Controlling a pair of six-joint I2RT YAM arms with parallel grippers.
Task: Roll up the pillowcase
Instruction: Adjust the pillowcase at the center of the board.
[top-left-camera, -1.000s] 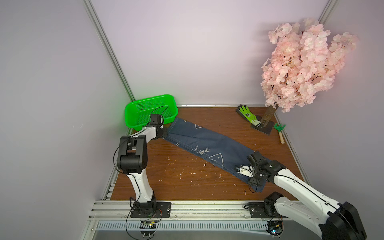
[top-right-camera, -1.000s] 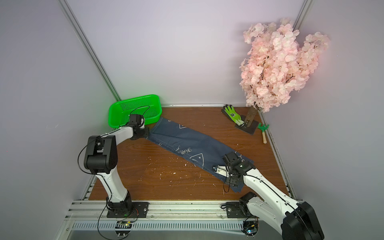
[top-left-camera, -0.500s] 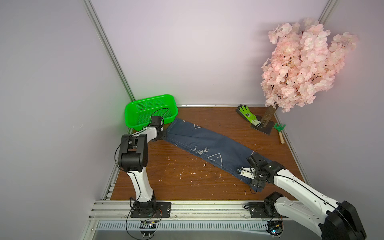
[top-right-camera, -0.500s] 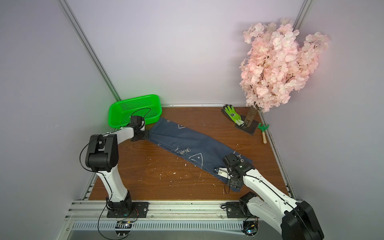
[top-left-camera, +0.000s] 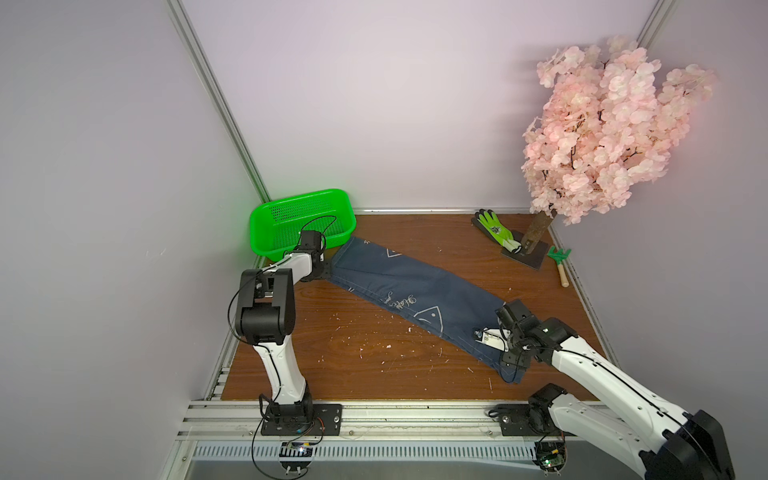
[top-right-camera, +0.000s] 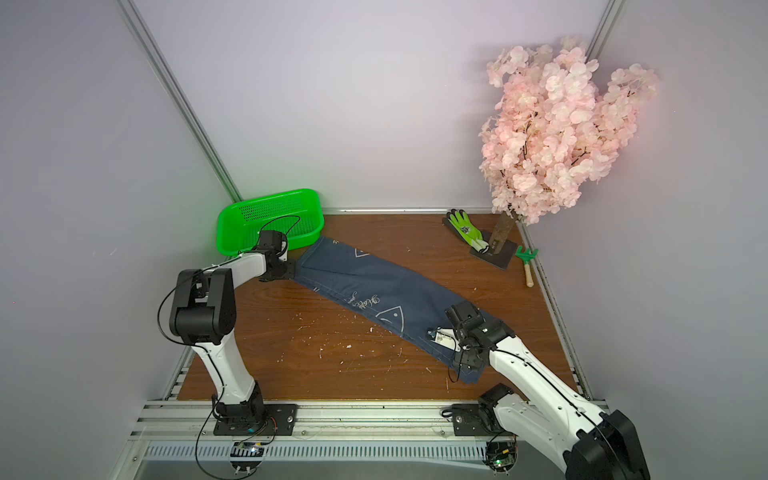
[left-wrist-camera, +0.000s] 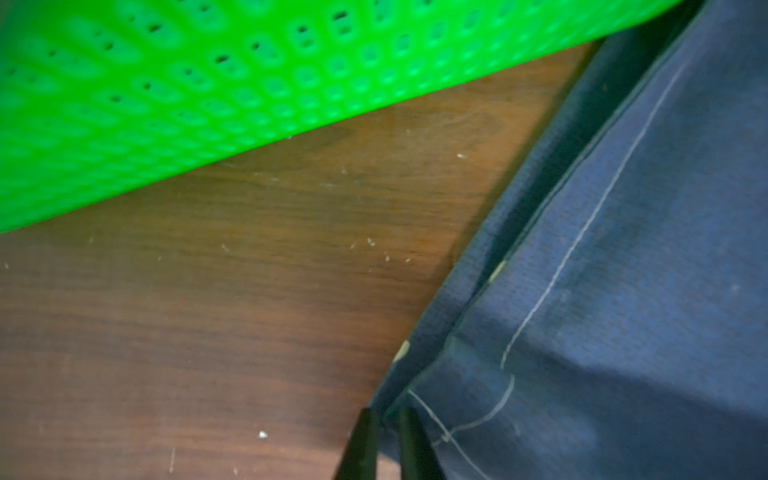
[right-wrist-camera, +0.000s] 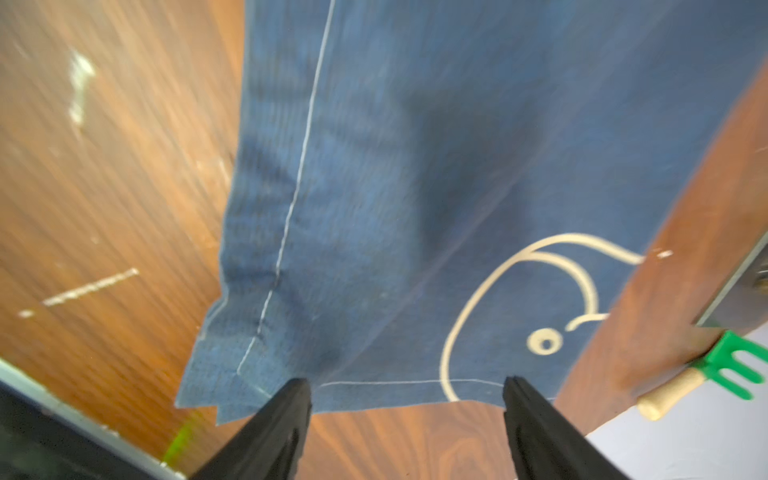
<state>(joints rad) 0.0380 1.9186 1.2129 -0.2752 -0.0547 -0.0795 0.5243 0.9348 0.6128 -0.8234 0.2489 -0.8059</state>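
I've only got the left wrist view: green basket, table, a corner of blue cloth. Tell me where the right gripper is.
Observer: The right gripper is at the pillowcase's end away from the basket, jaws wide open over the hem.
Operator: Report how far the roll has got.
Observer: Not started; in both top views the cloth lies flat, diagonal across the table.
Operator: Say what else is nearby.
Observer: A green glove lies apart from it, by the tree base.

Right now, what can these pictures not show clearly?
Left gripper: left wrist view's edge cuts it off; grip on the dark denim-blue stitched pillowcase unclear.
White cursive lettering: too small in both top views.
Pillowcase's near edge: right gripper covers part in both top views.
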